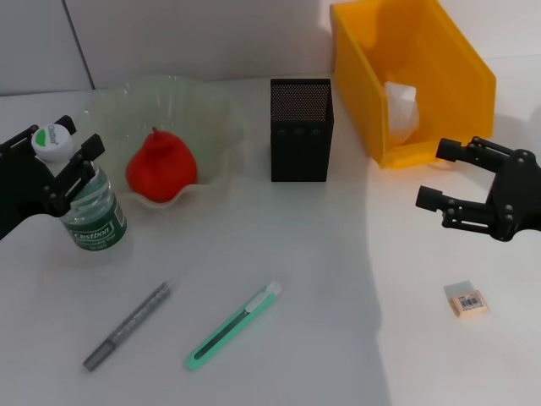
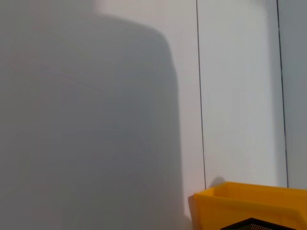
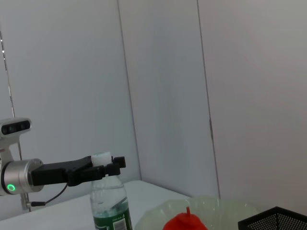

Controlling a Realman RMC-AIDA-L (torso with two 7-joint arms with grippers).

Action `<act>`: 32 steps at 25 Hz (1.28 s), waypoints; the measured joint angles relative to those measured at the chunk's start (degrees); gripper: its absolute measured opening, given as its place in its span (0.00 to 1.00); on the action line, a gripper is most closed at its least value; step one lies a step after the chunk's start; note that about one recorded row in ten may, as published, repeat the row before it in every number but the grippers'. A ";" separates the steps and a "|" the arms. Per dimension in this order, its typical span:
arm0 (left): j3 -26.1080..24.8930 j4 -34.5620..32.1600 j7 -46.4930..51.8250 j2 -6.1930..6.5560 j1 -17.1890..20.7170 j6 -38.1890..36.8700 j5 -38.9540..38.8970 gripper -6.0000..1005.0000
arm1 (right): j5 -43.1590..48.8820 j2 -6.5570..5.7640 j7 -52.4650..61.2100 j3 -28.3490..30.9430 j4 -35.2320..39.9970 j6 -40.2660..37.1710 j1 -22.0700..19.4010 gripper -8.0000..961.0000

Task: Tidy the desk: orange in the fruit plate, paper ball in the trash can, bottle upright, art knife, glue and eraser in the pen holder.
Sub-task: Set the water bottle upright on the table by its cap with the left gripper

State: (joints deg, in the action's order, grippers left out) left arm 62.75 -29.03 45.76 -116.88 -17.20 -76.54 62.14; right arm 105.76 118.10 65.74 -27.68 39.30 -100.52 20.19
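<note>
bottle [image 1: 91, 207] upright, art knife [image 1: 234, 326] lying flat

Lab/test bench: bare white table [image 1: 338, 338], plain panel walls [image 3: 163, 86].

- left gripper [image 1: 74, 157]: black, slim angular fingers
- right gripper [image 1: 433, 174]: black, 2 jointed linkage fingers
- left arm wrist [image 3: 17, 176]: silver housing, green ring light, black cable

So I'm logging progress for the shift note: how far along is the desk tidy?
Done: the red-orange fruit lies in the fruit plate, and the paper ball is in the yellow bin. In hand: the bottle stands upright with the left gripper around its neck. Left: art knife, grey glue pen and eraser lie on the desk, outside the pen holder. The right gripper hovers open.
</note>
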 joint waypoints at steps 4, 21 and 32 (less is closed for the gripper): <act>-0.16 0.11 -0.46 -0.46 -0.05 1.13 0.00 0.42 | 0.47 -0.10 0.00 -0.03 -0.67 1.07 0.99 0.87; -0.06 0.62 -2.08 -1.52 -0.30 4.14 -0.24 0.48 | 2.00 -0.16 0.00 -0.09 -0.72 1.76 2.71 0.87; -0.26 0.72 -2.14 -1.70 -0.12 3.98 -1.26 0.56 | 2.77 -0.11 0.01 -0.09 -0.72 1.75 2.85 0.87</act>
State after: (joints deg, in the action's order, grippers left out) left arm 62.49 -28.30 43.62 -118.58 -17.32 -72.56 60.88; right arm 108.53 117.99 65.74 -27.77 38.59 -98.77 23.04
